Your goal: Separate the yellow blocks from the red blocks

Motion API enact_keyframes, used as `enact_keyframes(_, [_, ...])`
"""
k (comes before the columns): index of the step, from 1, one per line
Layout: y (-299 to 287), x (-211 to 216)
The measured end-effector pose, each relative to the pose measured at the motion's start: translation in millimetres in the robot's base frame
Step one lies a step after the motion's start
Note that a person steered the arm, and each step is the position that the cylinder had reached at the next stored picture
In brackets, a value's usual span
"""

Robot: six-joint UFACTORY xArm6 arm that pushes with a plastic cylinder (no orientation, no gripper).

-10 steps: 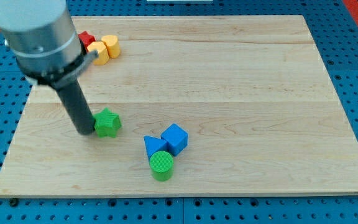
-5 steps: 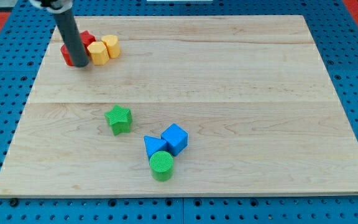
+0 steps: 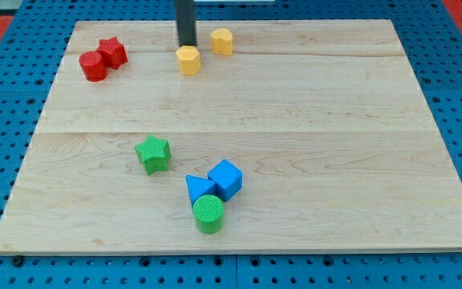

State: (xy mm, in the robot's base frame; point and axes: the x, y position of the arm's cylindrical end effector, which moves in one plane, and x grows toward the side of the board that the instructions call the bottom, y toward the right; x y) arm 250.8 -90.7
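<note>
2 yellow blocks (image 3: 188, 59) (image 3: 222, 40) lie well apart from 2 red blocks (image 3: 94, 67) (image 3: 112, 52).

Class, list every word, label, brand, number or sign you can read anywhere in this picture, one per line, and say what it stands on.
None: no readable text shows.
The wooden board, the yellow blocks, red blocks, green star, green cylinder, blue blocks and my tip carry no markings.
</note>
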Motion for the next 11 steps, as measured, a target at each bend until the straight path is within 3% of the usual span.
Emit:
enact_keyframes(1, [18, -33])
enact_keyframes(2, [75, -50])
enact_keyframes(4, [21, 10])
enact_keyframes(5, [-31, -12])
enact_keyframes(6, [-30, 14])
enact_keyframes(8, [-9, 25])
enact_keyframes(9, [49, 25])
enact_keyframes(10, [15, 41])
enact_keyframes(11, [-7, 125])
